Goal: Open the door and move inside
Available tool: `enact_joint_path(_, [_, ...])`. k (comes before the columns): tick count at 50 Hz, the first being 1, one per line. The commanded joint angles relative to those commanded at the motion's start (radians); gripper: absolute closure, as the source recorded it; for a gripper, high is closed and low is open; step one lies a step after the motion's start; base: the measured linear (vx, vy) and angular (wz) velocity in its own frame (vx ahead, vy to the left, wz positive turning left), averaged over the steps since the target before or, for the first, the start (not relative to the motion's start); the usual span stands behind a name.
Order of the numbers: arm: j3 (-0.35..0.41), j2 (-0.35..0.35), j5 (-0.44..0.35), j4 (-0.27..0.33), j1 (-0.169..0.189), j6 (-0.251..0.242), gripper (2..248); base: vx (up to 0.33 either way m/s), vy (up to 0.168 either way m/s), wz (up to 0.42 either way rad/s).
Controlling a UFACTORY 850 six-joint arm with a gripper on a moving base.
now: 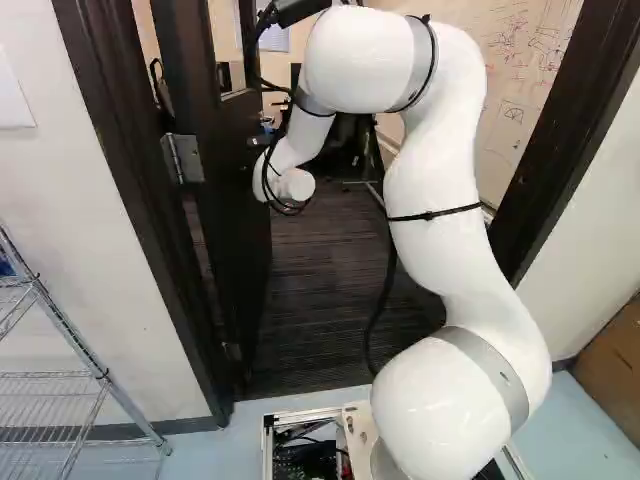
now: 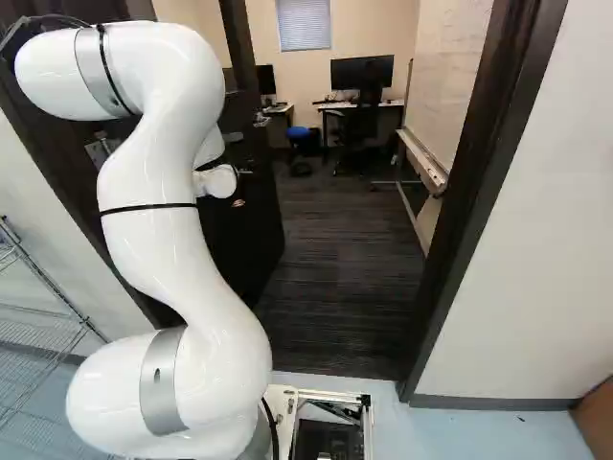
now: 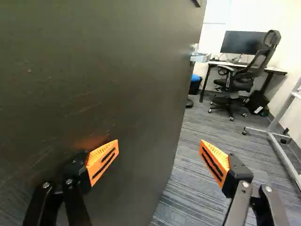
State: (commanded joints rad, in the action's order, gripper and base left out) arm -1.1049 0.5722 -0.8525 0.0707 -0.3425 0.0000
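The dark door (image 1: 240, 240) stands open into the room, hinged at the left of the doorway; its face (image 3: 103, 70) fills much of the wrist view. A metal handle (image 3: 200, 58) sticks out at the door's far edge, ahead of the fingers. My gripper (image 3: 159, 146) is open with nothing held. One orange pad (image 3: 102, 162) is close to the door's face, and whether it touches cannot be told; the other (image 3: 215, 162) is out past the door's edge, above the room's floor. In both base views the arm's wrist hides the fingers.
The right door frame (image 2: 465, 211) borders the opening, the left one (image 1: 140, 200) the hinge side. Inside are dark carpet (image 2: 335, 278), a wheeled whiteboard (image 2: 460, 86), an office chair (image 3: 240, 77) and a desk with a monitor (image 3: 242, 42). A wire shelf (image 1: 100, 375) stands outside, left.
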Motion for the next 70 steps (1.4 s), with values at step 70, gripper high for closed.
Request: enact_joint_path(70, [-0.046, 0.034, 0.000, 0.222, -0.037, 0.000, 3, 0.000, 0.000, 0.000])
